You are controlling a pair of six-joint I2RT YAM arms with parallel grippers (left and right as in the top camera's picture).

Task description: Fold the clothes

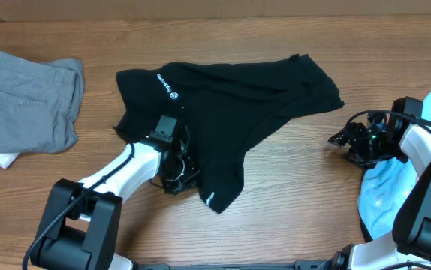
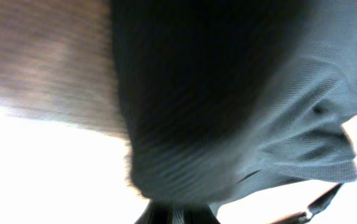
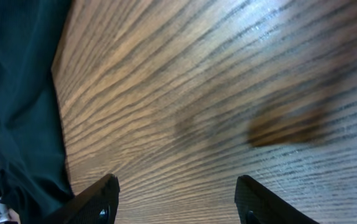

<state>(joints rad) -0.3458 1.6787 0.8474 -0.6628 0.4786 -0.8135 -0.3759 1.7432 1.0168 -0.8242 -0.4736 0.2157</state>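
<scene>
Black shirt (image 2: 228, 93) in closed left hand (image 1: 176, 172) (crumpled)

Your overhead view looks down on the table (image 1: 290, 187) from well above, with the arm bases along the bottom edge and the whole black shirt (image 1: 230, 97) in frame. Your left wrist camera is right up against that shirt: blurred dark fabric fills most of the picture, with only a strip of wood grain at upper left. Your right wrist camera sits low over bare wood, looking past the fingers (image 3: 97, 199) of the right gripper (image 3: 177, 199) at the bottom, with the shirt's edge down its left side. All three views share shirt and tabletop.
</scene>
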